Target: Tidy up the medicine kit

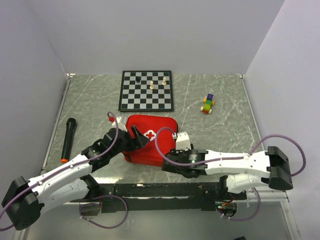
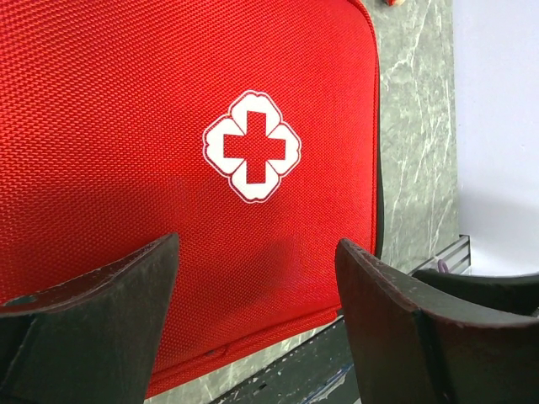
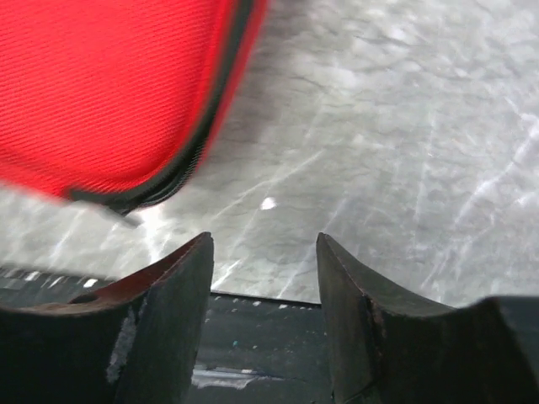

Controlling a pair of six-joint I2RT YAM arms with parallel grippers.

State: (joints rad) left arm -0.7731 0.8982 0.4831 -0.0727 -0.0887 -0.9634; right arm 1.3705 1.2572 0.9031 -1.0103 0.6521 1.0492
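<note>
Your left end effector gaped empty over the shut medicine kit, perhaps to pin it. Your right end effector stood parted, empty.

Grey marbled table, plain pale lilac walls

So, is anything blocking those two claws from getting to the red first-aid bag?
Nothing visible. The left gripper hangs open right over the medicine kit, and the right gripper is open just off the kit's near corner, with only table between it and the kit.
</note>
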